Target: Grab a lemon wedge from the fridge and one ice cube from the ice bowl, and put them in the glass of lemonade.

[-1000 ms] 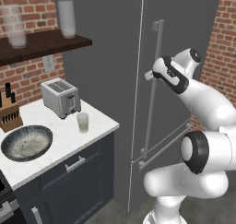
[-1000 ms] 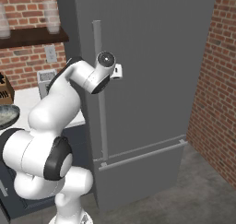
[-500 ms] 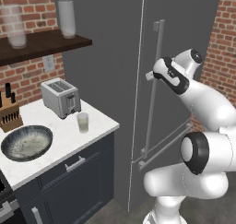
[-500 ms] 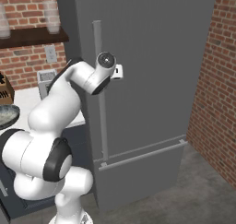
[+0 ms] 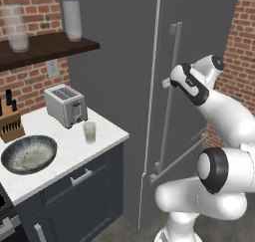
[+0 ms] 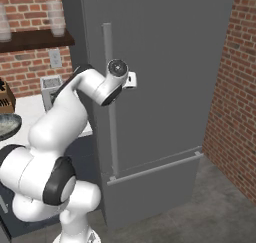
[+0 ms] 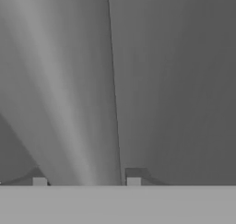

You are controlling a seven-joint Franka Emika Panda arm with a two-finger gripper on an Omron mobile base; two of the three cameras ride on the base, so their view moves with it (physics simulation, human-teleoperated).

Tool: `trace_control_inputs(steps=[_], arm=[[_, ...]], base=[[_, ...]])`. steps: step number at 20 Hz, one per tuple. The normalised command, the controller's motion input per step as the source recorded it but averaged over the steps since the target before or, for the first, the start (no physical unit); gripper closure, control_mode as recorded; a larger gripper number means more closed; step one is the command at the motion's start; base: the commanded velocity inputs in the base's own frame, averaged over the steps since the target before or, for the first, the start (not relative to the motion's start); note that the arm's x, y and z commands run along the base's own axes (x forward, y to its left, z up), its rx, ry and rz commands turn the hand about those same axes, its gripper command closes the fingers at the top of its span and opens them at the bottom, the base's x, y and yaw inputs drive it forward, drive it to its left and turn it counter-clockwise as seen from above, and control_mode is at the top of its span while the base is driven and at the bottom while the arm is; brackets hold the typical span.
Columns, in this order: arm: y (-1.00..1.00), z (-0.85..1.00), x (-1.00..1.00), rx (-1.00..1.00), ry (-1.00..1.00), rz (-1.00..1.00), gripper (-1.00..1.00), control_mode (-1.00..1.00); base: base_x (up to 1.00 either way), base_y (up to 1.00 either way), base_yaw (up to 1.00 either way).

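Observation:
The fridge (image 5: 124, 86) (image 6: 175, 62) is tall and dark grey, and its door looks closed or barely ajar. Its long vertical bar handle (image 5: 169, 116) (image 6: 111, 137) (image 7: 78, 103) runs between my fingertips. My gripper (image 5: 167, 81) (image 6: 131, 80) (image 7: 86, 179) is shut on the handle at about chest height. The glass of lemonade (image 5: 89, 132) stands on the white counter in front of the toaster. The ice bowl (image 5: 29, 154) (image 6: 7, 125) sits at the counter's left end. The lemon wedge is hidden.
A silver toaster (image 5: 65, 105) and a knife block (image 5: 10, 121) stand at the back of the counter (image 5: 107, 136). Tall frosted glasses (image 5: 73, 19) sit on a wooden shelf above. A brick wall (image 6: 235, 87) closes the right side, and open floor lies before the fridge.

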Motion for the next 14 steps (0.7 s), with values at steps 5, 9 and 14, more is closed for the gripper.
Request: trace_control_inputs(steps=[5,9,14], arm=[[-0.87,0.00,-0.37,0.09,-0.22,-0.11,1.00,-1.00],[-1.00,0.00,-0.65,0.14,-0.16,-0.15,1.00,-1.00],[-1.00,0.00,-0.55,0.15,-0.14,-0.18,1.00,-1.00]], base=[[0.00,0.00,0.00],[0.00,0.00,0.00],[0.00,0.00,0.00]])
